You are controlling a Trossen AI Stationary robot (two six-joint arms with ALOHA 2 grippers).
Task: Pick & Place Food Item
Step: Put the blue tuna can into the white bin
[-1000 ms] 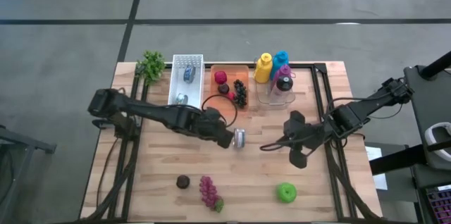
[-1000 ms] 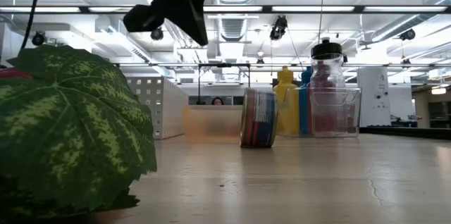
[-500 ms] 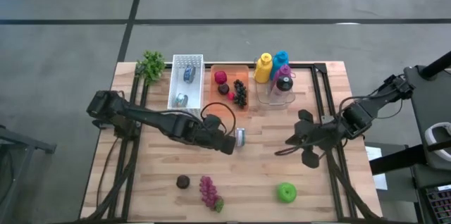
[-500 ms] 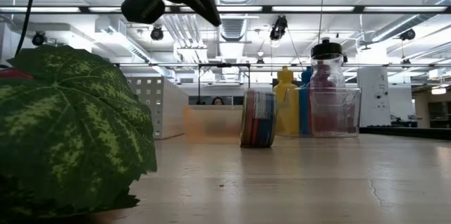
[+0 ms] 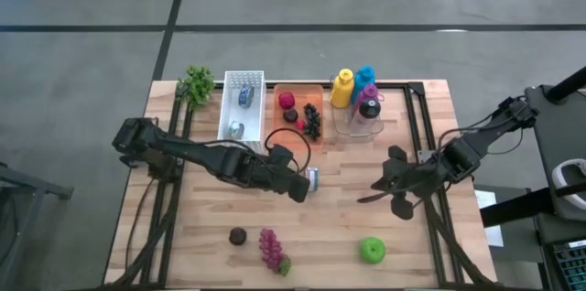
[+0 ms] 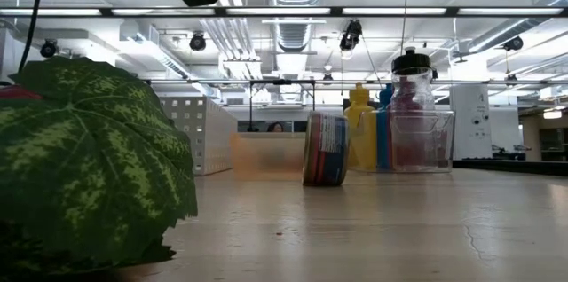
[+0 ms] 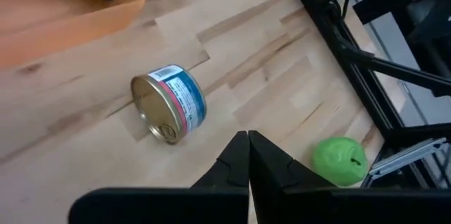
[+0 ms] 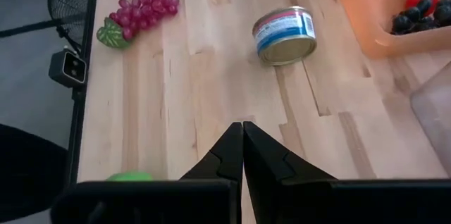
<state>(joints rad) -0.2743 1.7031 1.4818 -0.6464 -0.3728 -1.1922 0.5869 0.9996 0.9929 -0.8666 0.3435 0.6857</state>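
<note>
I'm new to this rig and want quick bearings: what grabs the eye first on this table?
A tin can lies on its side mid-table, just off the shut left gripper, with the orange tray of fruit behind it. At the back stands a clear bin of bright bottles. Along the front edge lie purple grapes and a green apple, and the right gripper hangs shut near the right side.

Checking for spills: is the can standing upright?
No, the can lies on its side on the table, its pull-tab lid showing.
</note>
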